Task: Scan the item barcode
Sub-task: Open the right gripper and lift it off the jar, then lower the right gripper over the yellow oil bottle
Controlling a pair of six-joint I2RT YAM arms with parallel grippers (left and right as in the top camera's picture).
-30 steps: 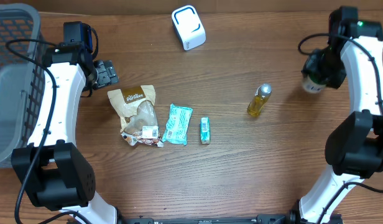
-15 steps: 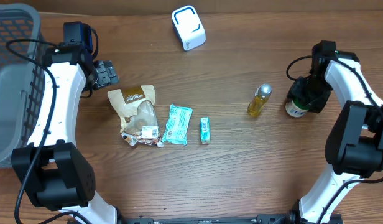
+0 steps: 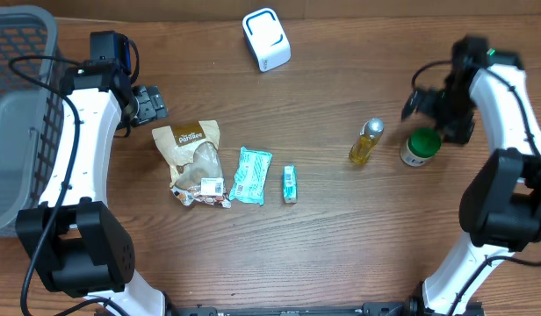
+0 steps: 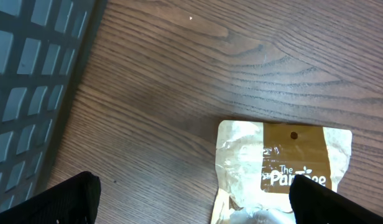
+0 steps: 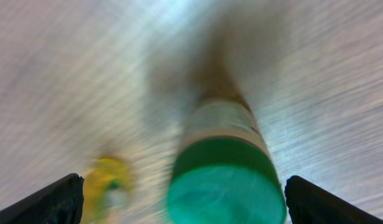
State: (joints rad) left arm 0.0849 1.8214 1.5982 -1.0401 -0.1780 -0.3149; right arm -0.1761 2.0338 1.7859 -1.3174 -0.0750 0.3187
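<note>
Robot lab bench staged as a shop checkout. Wood-grain desk (image 3: 341, 254). White scanner (image 3: 266, 39) at far edge, grey mesh basket (image 3: 16, 35) at one side. Packaged retail goods laid out: snack bag (image 3: 190, 149), teal packet (image 3: 251, 175), small box (image 3: 290, 184), yellow bottle (image 3: 366, 142), green-lidded jar (image 3: 420, 147). White left arm (image 3: 77, 149) and right arm (image 3: 516, 114) with exposed cabling.
</note>
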